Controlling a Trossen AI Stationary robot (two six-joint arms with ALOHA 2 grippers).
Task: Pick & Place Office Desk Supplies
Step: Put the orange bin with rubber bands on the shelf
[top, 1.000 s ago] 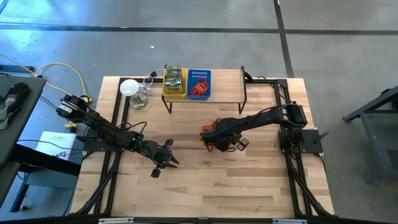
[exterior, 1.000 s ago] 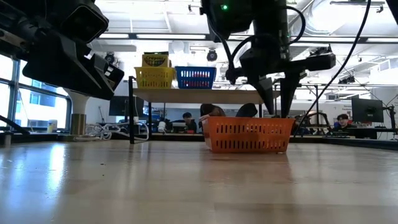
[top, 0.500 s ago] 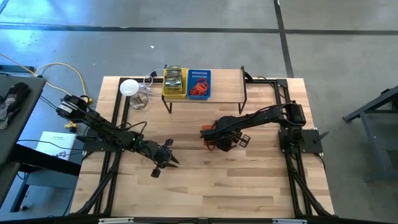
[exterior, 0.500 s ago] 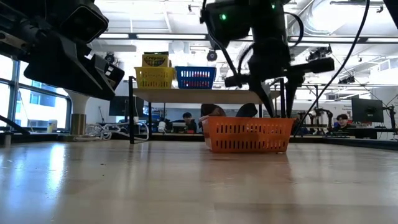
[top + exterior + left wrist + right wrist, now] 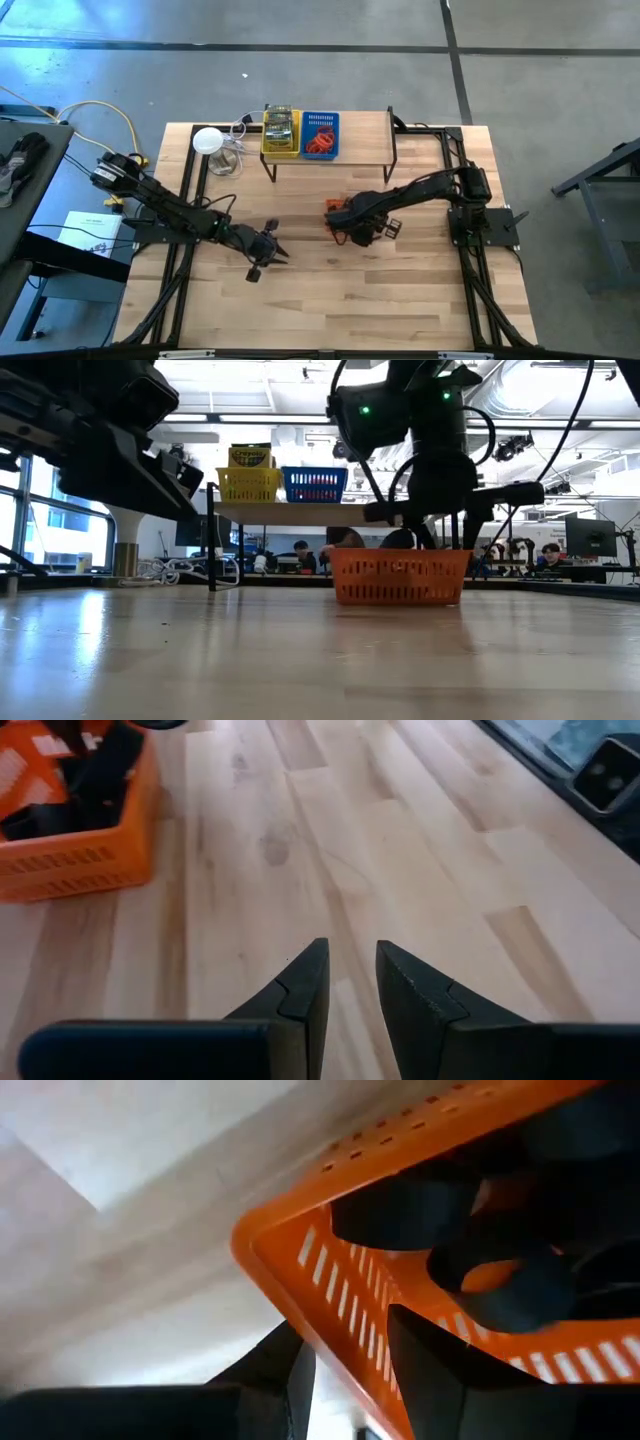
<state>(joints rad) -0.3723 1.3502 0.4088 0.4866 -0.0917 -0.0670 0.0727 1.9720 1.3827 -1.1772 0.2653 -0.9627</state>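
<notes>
Between right hand (image 5: 345,1370) fingers: orange basket (image 5: 330,1275) wall, black clips (image 5: 440,1220) inside. Left hand (image 5: 350,985) slightly spread, nothing held, above counter (image 5: 420,860).

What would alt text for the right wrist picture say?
The right gripper straddles the wall of an orange basket, one jaw outside and one inside. Black clips lie in the basket, which sits on a pale wooden table.
</notes>
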